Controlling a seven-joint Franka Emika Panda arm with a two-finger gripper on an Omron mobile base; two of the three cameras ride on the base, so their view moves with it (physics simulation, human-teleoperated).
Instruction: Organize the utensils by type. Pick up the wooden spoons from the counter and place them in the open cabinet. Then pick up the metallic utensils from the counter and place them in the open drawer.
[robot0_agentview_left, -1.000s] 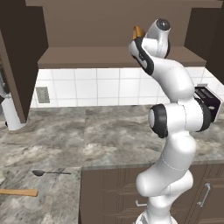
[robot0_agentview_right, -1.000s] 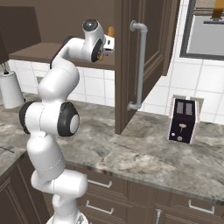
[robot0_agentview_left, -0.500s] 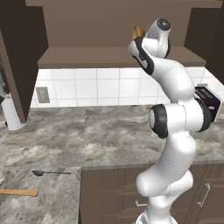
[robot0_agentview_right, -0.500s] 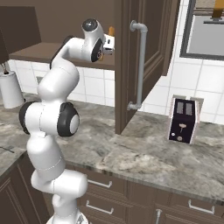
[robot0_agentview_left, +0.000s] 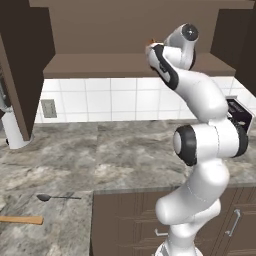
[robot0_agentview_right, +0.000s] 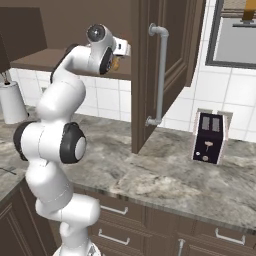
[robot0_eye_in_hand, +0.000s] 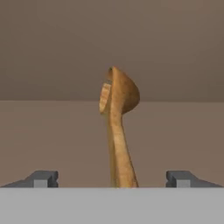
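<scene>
Inside the cabinet, our claw stands wide open, holding nothing, fingertips clear of the wooden spoon.

Glossy white arm of rounded segments; dark bands ring its joints; small dark grey finger tips.
</scene>
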